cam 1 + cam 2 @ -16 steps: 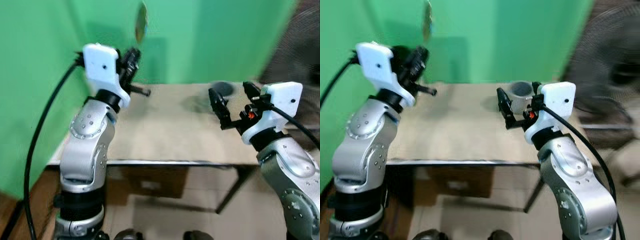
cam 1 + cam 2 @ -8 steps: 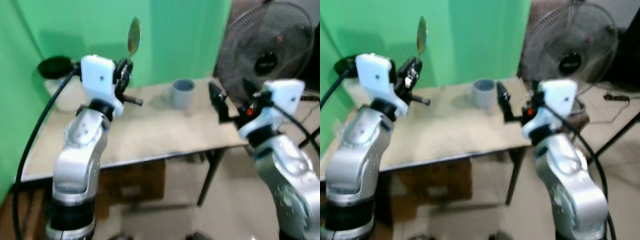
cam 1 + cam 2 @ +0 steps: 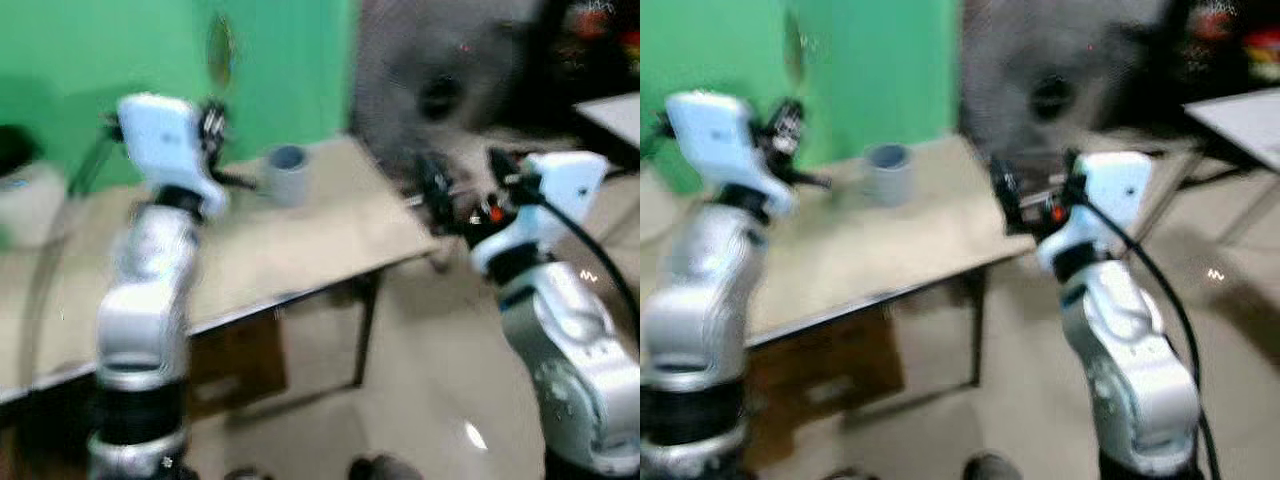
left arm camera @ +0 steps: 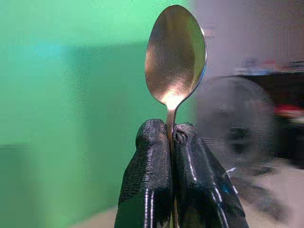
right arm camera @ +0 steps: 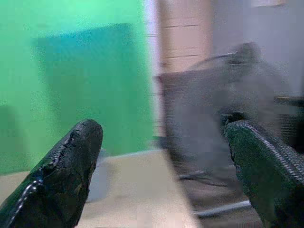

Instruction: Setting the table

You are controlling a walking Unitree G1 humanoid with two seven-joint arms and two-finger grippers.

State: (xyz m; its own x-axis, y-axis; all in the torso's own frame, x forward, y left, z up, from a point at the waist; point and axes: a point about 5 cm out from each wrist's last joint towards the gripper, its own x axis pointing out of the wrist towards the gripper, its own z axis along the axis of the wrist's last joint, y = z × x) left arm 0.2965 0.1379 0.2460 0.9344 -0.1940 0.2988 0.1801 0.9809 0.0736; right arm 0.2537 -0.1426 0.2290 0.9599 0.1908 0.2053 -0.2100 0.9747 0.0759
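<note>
My left gripper [image 4: 171,135] is shut on the handle of a metal spoon [image 4: 175,53], whose bowl stands upright above the fingertips. In the eye views that gripper [image 3: 212,122] is raised over the left part of the wooden table [image 3: 330,225], with the spoon [image 3: 219,48] against the green wall. A grey cup [image 3: 288,174] stands on the table near its far edge. My right gripper [image 3: 455,190] is open and holds nothing, level with the table's right end. Its two black fingers [image 5: 66,173] are spread wide apart in the right wrist view.
A white container with a dark lid [image 3: 25,195] sits at the table's far left. A large standing fan [image 3: 440,90] is behind the table's right end. A brown box [image 3: 235,365] lies under the table. Another table edge [image 3: 610,105] shows at far right. Bare floor lies to the right.
The whole view has swung right and is blurred, so the camera has turned. The table, cup and fan have shifted left in the picture. Both grippers have moved.
</note>
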